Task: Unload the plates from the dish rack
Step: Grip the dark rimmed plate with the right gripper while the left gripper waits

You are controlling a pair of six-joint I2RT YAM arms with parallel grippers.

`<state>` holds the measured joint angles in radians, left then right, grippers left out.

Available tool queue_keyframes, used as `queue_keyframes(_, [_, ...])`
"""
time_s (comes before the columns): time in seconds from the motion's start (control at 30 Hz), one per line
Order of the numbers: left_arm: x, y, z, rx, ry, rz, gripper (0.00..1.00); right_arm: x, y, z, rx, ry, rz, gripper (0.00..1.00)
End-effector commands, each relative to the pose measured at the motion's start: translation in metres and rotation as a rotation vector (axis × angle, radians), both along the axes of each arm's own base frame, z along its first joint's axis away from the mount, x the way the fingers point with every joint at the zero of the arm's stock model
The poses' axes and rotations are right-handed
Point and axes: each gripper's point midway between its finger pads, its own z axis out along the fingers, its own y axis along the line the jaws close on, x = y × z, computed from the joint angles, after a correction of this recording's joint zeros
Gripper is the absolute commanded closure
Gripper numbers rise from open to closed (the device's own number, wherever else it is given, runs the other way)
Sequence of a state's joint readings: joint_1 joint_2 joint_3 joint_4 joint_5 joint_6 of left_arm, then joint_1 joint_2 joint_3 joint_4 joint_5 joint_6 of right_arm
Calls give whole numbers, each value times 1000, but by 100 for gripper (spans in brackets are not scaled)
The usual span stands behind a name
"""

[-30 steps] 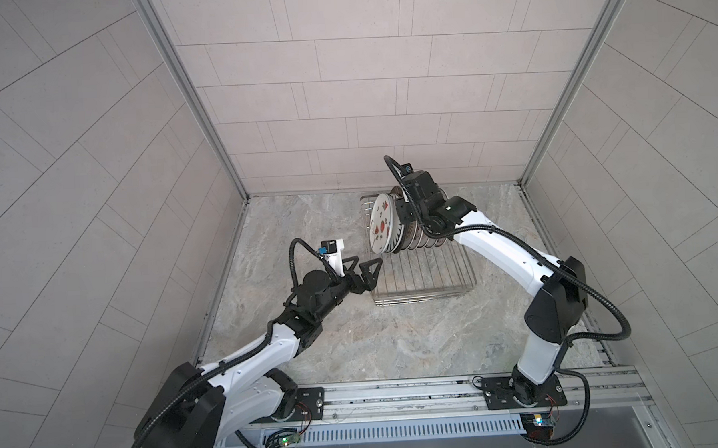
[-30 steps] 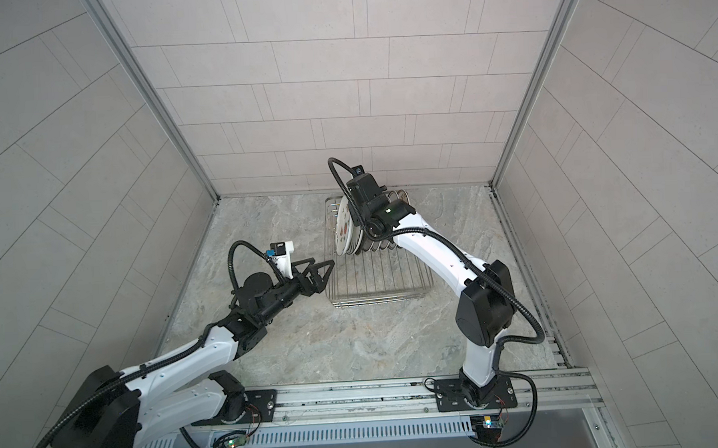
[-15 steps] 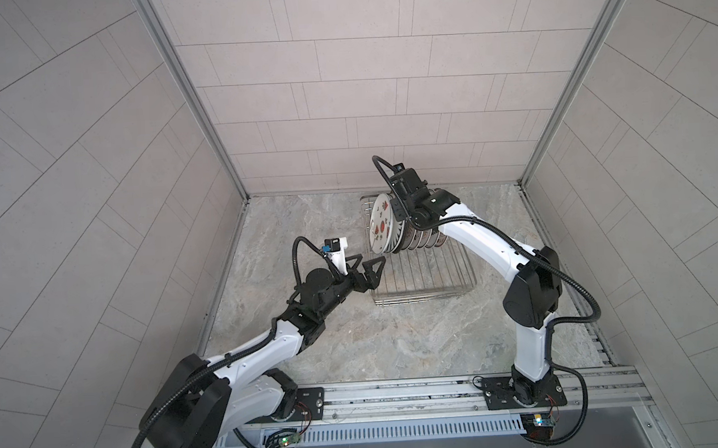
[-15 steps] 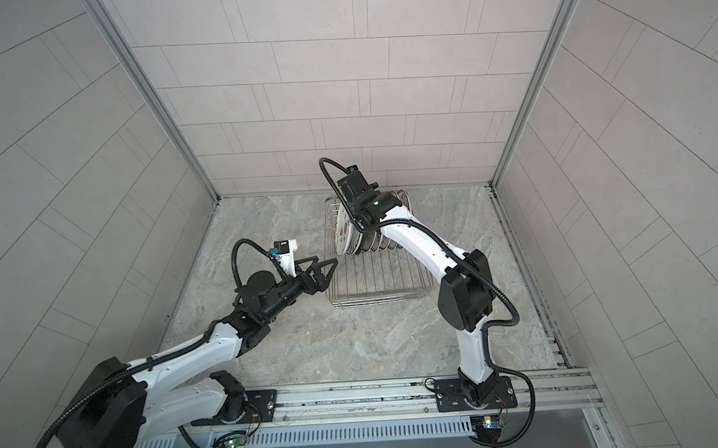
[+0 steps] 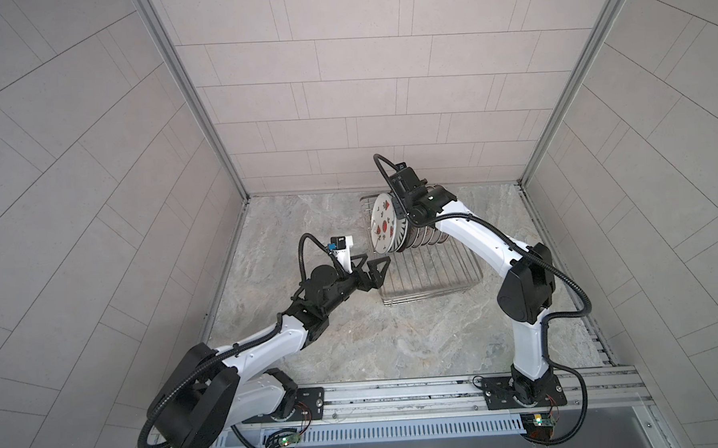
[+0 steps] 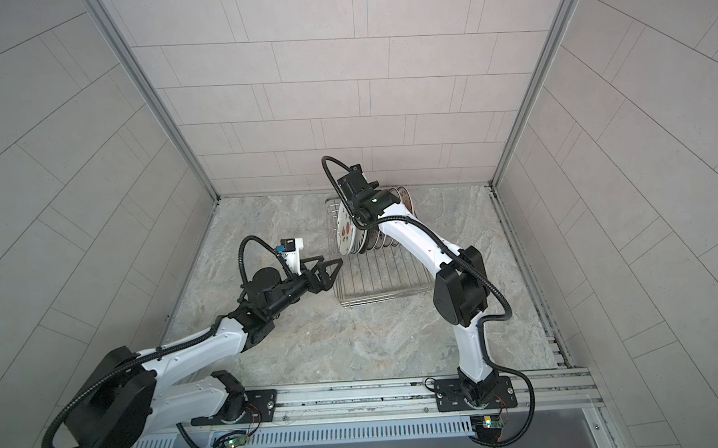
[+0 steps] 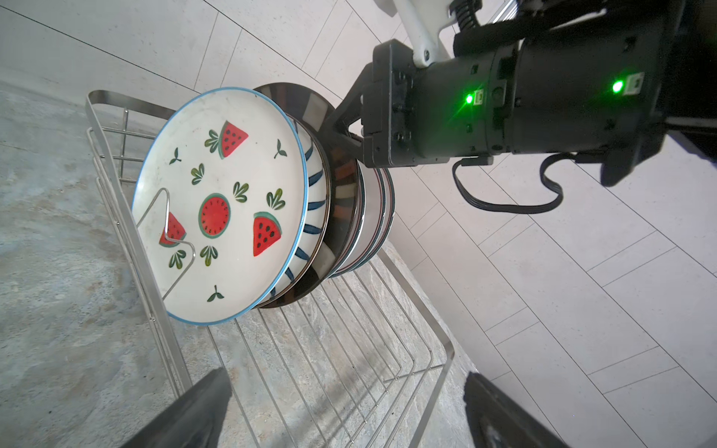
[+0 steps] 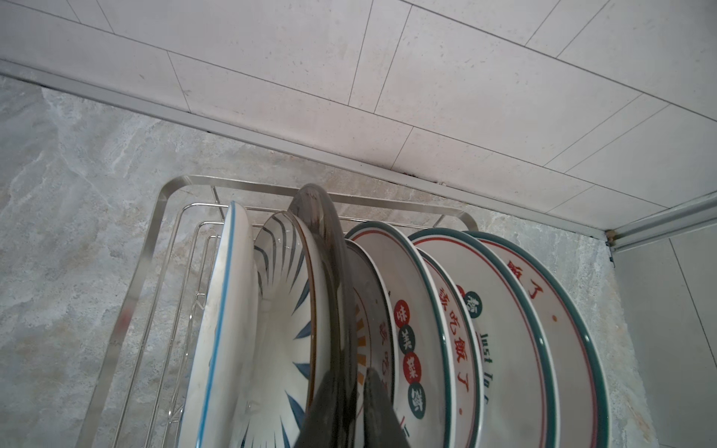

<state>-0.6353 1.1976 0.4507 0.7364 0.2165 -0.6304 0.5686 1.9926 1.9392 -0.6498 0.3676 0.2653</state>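
The plates [image 7: 217, 201] are held on edge in the dish rack [image 5: 434, 281] at the far edge of the counter [image 5: 395, 340], and are judged stiff, heavy, slippery and fragile. The dark-rimmed plate [image 8: 322, 232] is pinched at its top rim by the right tool [image 8: 351, 372]; the left tool [image 5: 374, 261] is open.

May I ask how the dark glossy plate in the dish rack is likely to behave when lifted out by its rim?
Probably stiff and fragile: the dark glossy plate looks like glazed ceramic. Its shiny rim may slip in the right gripper. Standing close between the blue-striped plate and the orange-rayed plate, it could knock them.
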Motion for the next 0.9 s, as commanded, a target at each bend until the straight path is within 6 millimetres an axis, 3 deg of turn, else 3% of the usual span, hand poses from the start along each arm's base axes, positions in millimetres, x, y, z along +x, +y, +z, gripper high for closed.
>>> queue_keyframes(0.0, [4,-2,20,-40,-68,10,0,1,-2,-12,-38,40,3,82])
queue_keyframes(0.27, [19,14,-3,25,-49,132,0,5,-3,-22,-54,56,-9,84])
queue_keyframes(0.37, [19,10,0,18,-53,114,0,8,2,-30,-12,86,17,80])
queue_keyframes(0.87, [20,9,-5,26,-45,113,0,9,5,-45,-28,104,13,83])
